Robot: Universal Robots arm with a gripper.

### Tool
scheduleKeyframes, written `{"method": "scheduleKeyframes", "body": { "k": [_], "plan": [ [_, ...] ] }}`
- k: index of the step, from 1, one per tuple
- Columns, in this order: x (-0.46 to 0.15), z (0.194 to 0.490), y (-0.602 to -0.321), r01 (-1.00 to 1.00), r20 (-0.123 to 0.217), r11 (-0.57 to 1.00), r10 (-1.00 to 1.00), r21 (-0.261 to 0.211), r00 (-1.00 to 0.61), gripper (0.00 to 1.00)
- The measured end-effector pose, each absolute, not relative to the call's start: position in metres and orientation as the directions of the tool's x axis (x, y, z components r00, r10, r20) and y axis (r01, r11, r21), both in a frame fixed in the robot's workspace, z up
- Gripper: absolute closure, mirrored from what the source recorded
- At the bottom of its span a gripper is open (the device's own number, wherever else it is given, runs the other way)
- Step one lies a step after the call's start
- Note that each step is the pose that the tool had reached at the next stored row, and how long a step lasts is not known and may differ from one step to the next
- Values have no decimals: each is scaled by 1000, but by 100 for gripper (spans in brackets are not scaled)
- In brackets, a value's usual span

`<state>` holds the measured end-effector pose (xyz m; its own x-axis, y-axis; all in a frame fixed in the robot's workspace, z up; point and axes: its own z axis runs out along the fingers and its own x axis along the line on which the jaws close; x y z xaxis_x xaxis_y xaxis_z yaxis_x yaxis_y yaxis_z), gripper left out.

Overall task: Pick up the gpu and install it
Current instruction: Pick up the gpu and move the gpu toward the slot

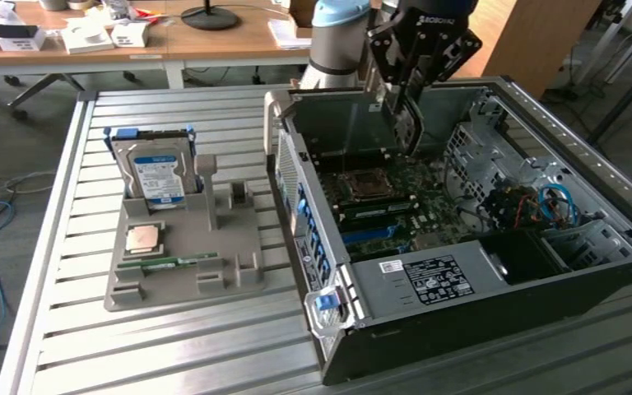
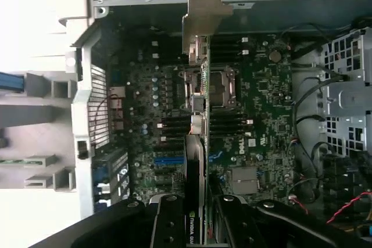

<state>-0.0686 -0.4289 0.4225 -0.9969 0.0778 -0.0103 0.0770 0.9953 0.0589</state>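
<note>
Inside the open computer case (image 1: 513, 321), the end effector (image 2: 199, 225) grips the gpu (image 2: 195, 161).
Its fingers clamp the card's two flat faces, holding it edge-on over the case's motherboard (image 2: 261, 85); whether the card touches the board cannot be told. Beside the case, on the tabletop (image 1: 184, 346), a grey holder (image 1: 174, 280) carries a hard drive (image 1: 160, 177).

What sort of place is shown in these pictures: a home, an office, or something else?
Probably a robotics lab or workshop. An open computer case sits on a slatted metal table, the claw holds the gpu above its motherboard, and cluttered wooden desks stand behind.
</note>
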Motion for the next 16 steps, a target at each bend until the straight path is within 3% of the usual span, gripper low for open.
{"method": "scheduleKeyframes", "body": {
  "k": [16],
  "plan": [
    [-11,422,-429,77,-9,995,78,61,-997,74]
  ]
}}
